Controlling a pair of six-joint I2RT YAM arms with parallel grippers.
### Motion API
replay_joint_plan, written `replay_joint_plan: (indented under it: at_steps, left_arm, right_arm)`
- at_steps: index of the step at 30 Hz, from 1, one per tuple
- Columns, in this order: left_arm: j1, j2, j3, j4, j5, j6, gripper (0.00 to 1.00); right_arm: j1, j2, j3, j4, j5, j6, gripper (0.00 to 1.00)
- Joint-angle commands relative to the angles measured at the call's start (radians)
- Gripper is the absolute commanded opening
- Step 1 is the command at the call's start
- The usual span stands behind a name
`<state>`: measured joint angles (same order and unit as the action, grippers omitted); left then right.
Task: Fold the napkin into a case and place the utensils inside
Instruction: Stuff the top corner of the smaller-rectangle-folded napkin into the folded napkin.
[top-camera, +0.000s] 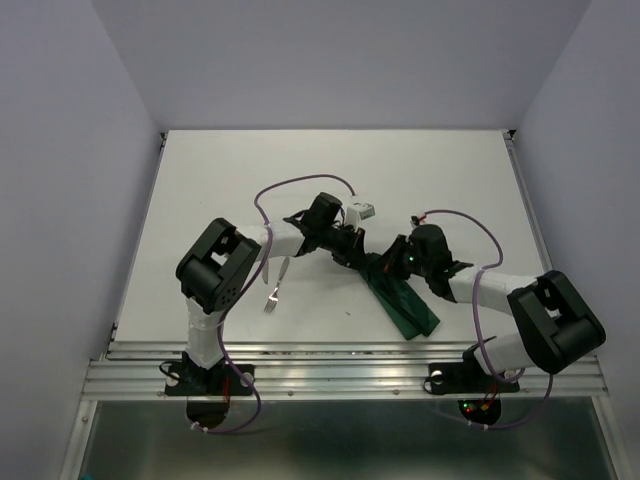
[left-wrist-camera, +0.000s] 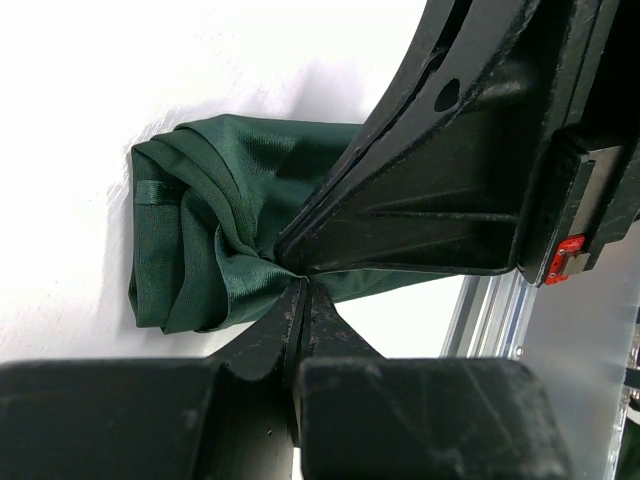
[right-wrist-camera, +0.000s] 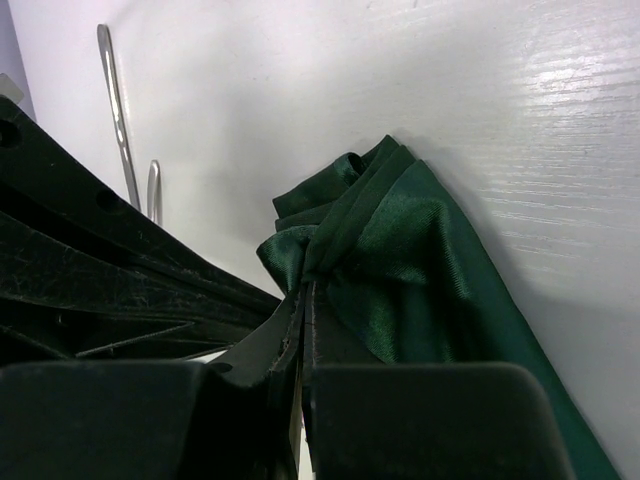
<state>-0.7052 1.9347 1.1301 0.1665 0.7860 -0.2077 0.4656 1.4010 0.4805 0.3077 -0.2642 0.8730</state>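
As the folded napkin (top-camera: 408, 306) lies on the counter (top-camera: 220, 180), the left hand (left-wrist-camera: 302, 295) and right hand (right-wrist-camera: 304, 300) each pinch its bunched end; the fork (top-camera: 272, 297) rests well left of both.

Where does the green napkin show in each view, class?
Top external: napkin right of centre, a diagonal strip.
Left wrist: napkin left-centre, bunched.
Right wrist: napkin centre to lower right.
Shared landmark: its bunched end, pinched by left gripper and right gripper.
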Motion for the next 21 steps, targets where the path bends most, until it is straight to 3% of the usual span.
replay_joint_plan:
  at_steps: [1,13,21]
  left_arm:
    - [-0.004,-0.002,0.053,0.019,0.029,0.014,0.0]
    - [-0.004,0.01,0.069,0.018,0.035,0.007,0.0]
    - [-0.002,0.01,0.071,0.013,0.026,0.004,0.0]
  right_arm:
    - [-0.002,0.006,-0.002,0.088,-0.059,-0.016,0.01]
    - [-0.002,0.22,-0.014,0.244,-0.205,0.015,0.01]
    - [0.007,0.24,0.02,0.179,-0.121,0.027,0.01]
